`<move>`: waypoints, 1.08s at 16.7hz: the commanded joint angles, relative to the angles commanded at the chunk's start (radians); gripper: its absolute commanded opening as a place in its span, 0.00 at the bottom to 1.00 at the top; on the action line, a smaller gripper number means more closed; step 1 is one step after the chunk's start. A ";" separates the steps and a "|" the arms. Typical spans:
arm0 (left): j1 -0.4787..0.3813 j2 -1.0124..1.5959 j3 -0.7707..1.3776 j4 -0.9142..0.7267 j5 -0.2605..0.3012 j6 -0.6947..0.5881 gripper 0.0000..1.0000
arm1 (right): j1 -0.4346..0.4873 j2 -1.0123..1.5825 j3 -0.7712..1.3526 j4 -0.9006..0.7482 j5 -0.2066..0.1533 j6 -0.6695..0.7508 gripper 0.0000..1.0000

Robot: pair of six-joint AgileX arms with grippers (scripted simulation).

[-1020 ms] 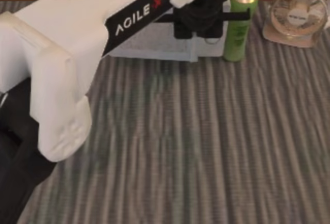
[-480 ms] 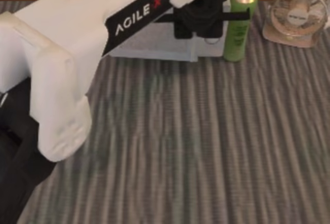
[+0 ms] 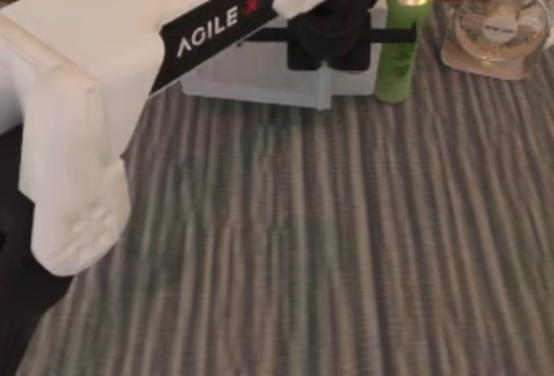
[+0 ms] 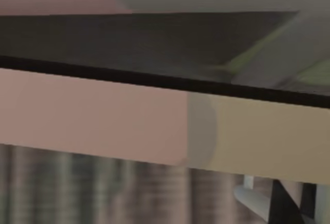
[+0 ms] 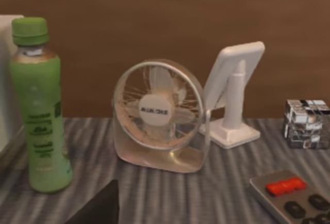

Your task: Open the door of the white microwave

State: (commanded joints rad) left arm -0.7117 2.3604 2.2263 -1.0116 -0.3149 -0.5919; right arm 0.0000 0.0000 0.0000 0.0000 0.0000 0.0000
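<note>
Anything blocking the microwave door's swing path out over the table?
Nothing visible. The table in front of the door is bare. The green bottle stands beside the white microwave's right end, not in front of the door. The left gripper is at the front.

My left arm (image 3: pixel 130 81) reaches across from the top view's left to the far edge of the striped bench (image 3: pixel 346 246), its black gripper (image 3: pixel 333 25) over the front of the white microwave (image 3: pixel 260 73). Just right of the microwave stands a green bottle (image 3: pixel 402 34), and farther right a small round fan (image 3: pixel 498 29).
</note>
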 joint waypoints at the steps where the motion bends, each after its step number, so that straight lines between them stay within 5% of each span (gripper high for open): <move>1: 0.000 -0.019 -0.032 0.019 0.004 0.013 0.00 | 0.000 0.000 0.000 0.000 0.000 0.000 1.00; 18: 0.001 -0.044 -0.071 0.044 0.014 0.028 0.00 | 0.000 0.000 0.000 0.000 0.000 0.000 1.00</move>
State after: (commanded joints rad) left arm -0.7104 2.3161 2.1556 -0.9678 -0.3013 -0.5639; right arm 0.0000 0.0000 0.0000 0.0000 0.0000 0.0000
